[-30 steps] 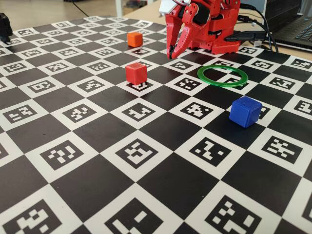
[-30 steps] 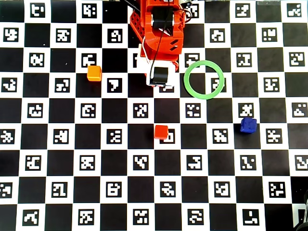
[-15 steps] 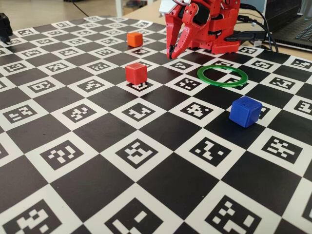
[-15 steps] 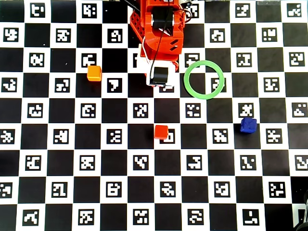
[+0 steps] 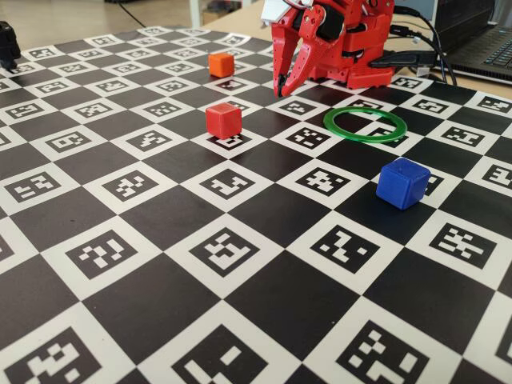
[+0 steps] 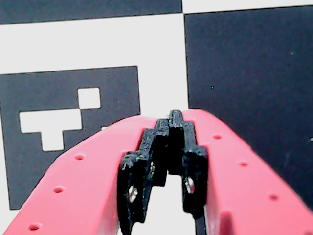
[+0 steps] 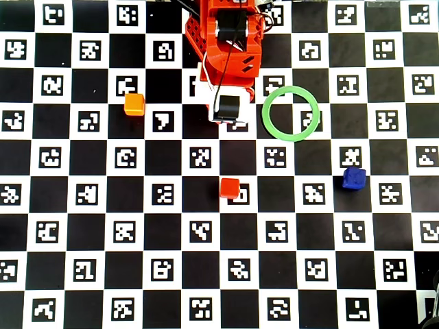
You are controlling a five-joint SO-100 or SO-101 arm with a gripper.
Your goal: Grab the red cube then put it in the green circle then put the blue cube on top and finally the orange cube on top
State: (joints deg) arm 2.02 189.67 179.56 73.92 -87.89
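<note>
claw point(image 6: 168, 147) was closed, empty, seemingly just above the board point(image 5: 160, 208); red cube point(image 5: 223, 120) sat well in front.

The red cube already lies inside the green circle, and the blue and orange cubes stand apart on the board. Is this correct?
Not quite: the overhead view shows the red cube outside the green circle, which is empty. The blue cube and the orange cube do stand apart on the board.
</note>
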